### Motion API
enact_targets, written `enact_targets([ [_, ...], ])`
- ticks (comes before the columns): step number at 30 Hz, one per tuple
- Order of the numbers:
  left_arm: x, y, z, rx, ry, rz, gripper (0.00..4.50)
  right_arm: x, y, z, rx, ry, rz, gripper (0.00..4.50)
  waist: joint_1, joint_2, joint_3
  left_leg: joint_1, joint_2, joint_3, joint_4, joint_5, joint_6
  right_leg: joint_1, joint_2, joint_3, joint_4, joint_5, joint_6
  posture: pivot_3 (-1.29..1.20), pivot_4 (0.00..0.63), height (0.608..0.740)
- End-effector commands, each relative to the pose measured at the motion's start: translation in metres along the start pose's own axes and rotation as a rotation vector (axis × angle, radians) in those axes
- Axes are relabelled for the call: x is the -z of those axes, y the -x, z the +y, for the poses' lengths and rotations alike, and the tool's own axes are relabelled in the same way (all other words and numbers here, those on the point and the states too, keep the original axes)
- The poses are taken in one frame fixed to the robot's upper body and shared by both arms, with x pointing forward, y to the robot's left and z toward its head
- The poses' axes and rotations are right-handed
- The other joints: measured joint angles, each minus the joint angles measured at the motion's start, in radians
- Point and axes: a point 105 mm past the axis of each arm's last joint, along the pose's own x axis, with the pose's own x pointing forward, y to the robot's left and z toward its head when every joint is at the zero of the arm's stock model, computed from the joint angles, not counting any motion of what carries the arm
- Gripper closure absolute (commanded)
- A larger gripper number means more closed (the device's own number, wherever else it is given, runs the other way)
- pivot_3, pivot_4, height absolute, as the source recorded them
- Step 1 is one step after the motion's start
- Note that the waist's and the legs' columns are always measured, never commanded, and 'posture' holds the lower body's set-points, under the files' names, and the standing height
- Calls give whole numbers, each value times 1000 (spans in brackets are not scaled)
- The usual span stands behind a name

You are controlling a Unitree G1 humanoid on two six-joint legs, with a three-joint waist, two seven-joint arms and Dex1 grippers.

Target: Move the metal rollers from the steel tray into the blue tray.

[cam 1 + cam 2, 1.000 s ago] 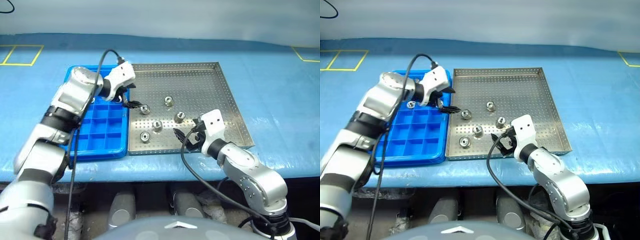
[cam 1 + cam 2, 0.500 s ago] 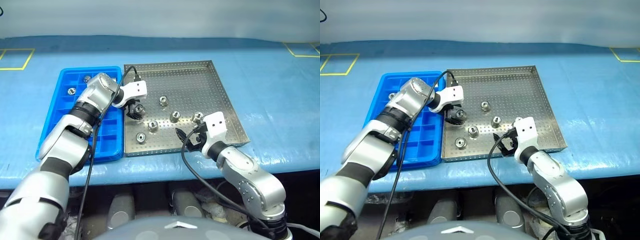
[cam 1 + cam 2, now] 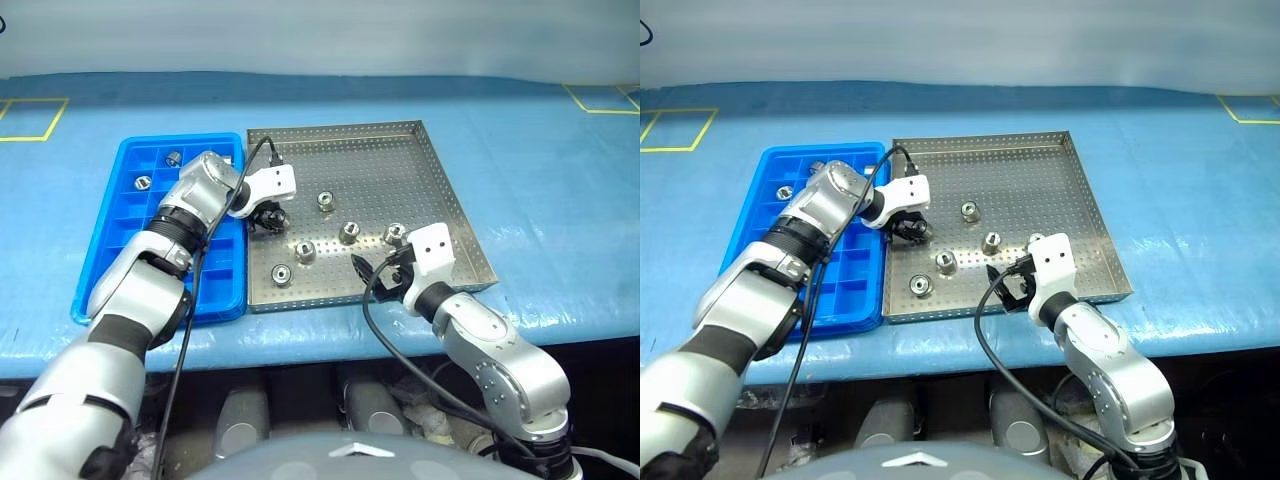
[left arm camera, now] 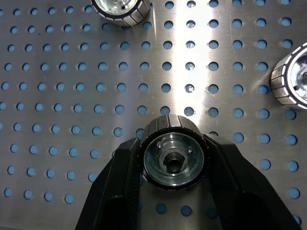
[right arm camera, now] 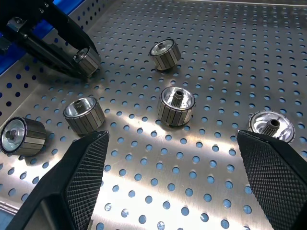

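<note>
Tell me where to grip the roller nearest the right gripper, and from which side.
Grip the roller across its ribbed round side wall, coming from above with a finger on either side. It stands on end, hole up, on the steel tray, clear of its neighbours.

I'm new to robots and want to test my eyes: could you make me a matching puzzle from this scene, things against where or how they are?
Things:
1. left pincer
2. right pincer
3. blue tray
4. steel tray

States:
A. holds rollers at its far end
B. open, over the steel tray's near edge
C. shut on a roller
D. perforated floor with loose rollers

Pairs: 1-C, 2-B, 3-A, 4-D
</note>
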Motion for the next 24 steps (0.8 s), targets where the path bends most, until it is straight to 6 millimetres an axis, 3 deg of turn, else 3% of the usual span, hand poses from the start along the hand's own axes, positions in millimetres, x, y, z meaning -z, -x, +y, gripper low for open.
enact_targets([
  [1,-11,20,14,-83,-13,-77,2788,-15,3,1,1,17,-65,0,-3,0,0,0,0,0,0,0,0,0,0,0,0,0,0,-63,150,740],
  [7,-17,65,36,-324,69,-242,2788,-14,3,4,-11,15,-63,0,-4,0,0,0,0,0,0,0,0,0,0,0,1,0,0,-36,150,740],
  [11,13,115,43,-668,218,-292,2788,-14,-3,9,-35,31,-63,0,-3,1,0,1,1,1,-1,-1,1,0,0,1,1,0,0,16,150,740],
  [15,52,145,29,-933,358,-249,2788,-24,-15,16,-68,36,-111,0,13,1,0,1,1,0,1,0,1,0,0,0,2,0,0,88,150,740],
  [19,83,157,8,-1082,473,-176,2788,-35,-24,31,-157,65,-163,0,43,1,0,2,1,-1,2,0,0,1,0,-1,3,0,0,149,150,740],
  [24,116,153,-16,-1178,565,-68,2788,-35,-31,42,-222,98,-164,0,85,0,0,2,0,-1,4,0,0,2,-1,-2,2,1,1,168,150,740],
])
